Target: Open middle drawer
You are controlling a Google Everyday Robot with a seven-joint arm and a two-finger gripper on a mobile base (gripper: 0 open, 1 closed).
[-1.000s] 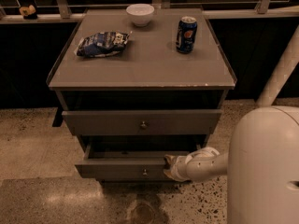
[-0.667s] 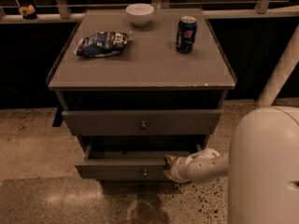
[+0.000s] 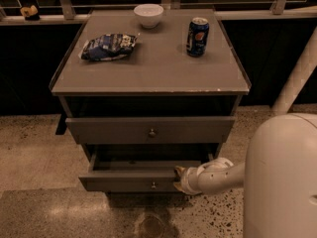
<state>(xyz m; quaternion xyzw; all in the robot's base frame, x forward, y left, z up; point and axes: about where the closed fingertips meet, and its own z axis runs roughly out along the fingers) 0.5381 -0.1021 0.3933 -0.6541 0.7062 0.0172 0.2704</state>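
The middle drawer is a grey flat front with a small round knob. It stands pulled out a little below the wider top drawer front, and its shallow tray shows behind the front. My gripper is at the right end of the middle drawer's front, at its top edge, on the end of my white arm, which reaches in from the right. A third drawer is not visible below.
On the cabinet top lie a blue chip bag, a white bowl and a blue soda can. My white body fills the lower right. A white post stands at right. The floor is speckled.
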